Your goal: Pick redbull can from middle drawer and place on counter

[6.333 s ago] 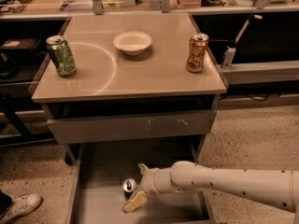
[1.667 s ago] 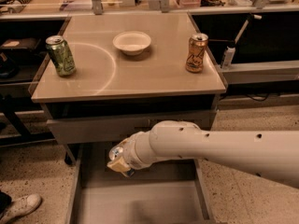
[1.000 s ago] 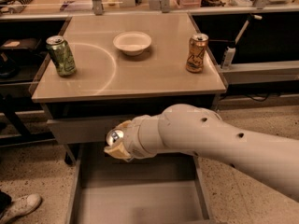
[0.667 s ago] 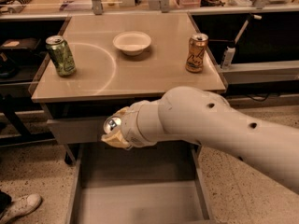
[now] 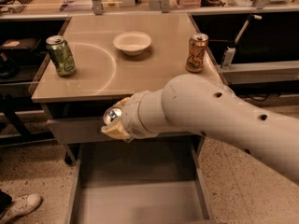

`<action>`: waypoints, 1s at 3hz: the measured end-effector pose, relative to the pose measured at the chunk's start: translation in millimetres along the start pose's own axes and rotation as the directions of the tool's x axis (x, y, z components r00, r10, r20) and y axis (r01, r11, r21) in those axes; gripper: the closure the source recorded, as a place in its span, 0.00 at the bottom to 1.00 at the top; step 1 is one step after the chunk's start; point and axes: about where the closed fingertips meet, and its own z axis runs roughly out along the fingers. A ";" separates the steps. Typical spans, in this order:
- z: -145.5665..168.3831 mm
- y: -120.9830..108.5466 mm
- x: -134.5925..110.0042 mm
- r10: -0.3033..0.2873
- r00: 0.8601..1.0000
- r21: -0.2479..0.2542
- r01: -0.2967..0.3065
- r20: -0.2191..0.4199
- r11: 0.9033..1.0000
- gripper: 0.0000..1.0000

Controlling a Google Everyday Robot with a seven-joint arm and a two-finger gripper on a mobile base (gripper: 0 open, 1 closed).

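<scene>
My gripper (image 5: 113,121) is shut on the redbull can (image 5: 112,115), of which only the silver top shows between the cream fingers. It hangs in front of the counter's front edge, above the open middle drawer (image 5: 140,200), whose grey tray bottom shows bare. The beige counter (image 5: 135,71) with its white arc mark lies just behind and above the gripper. My thick white arm crosses the frame from the lower right.
A green can (image 5: 60,55) stands at the counter's left, a white bowl (image 5: 132,42) at the back middle, an orange-gold can (image 5: 196,53) at the right. A closed grey drawer front (image 5: 74,129) sits under the counter. A shoe (image 5: 21,207) is on the floor at lower left.
The gripper took the can out of the drawer and has risen with it, from the tray floor up to the counter's front edge. The drawer tray now shows bare.
</scene>
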 end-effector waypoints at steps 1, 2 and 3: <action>-26.9 -33.4 -23.9 0.007 0.999 0.031 -0.008 0.048 0.999 1.00; -43.4 -106.9 -52.3 0.024 0.997 0.044 -0.028 0.075 0.999 1.00; -46.4 -110.6 -58.1 0.018 0.996 0.050 -0.023 0.083 0.998 1.00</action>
